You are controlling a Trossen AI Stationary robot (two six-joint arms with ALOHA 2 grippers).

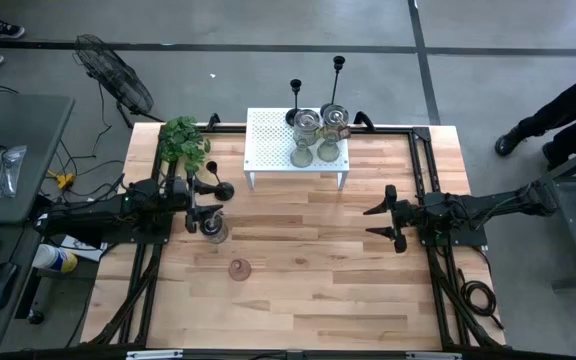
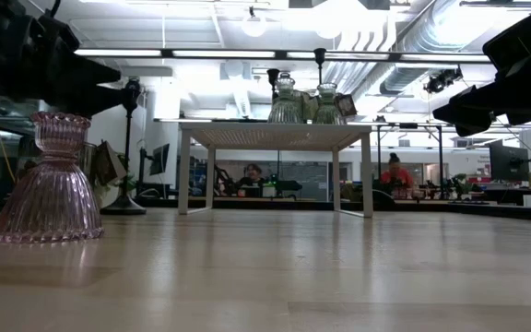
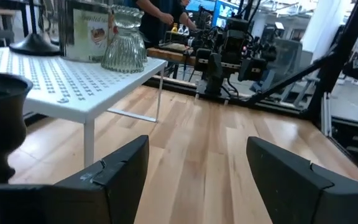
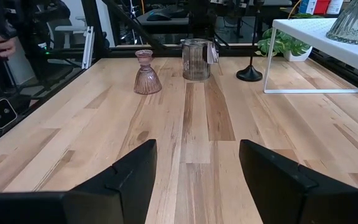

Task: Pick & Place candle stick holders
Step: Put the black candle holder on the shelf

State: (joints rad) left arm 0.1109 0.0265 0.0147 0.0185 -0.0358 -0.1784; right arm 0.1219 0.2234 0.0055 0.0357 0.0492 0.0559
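Only the right wrist view shows the pink holder (image 4: pixel 147 73) beyond the empty, parted right gripper (image 4: pixel 197 180).

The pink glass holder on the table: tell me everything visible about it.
The pink glass holder is a small ribbed piece of translucent pinkish glass, with a flared bell-shaped base, a narrow neck and a cup-like top. It stands upright on the bare wooden table, apart from the other holders, in front of the white shelf. Nothing touches it but the tabletop.
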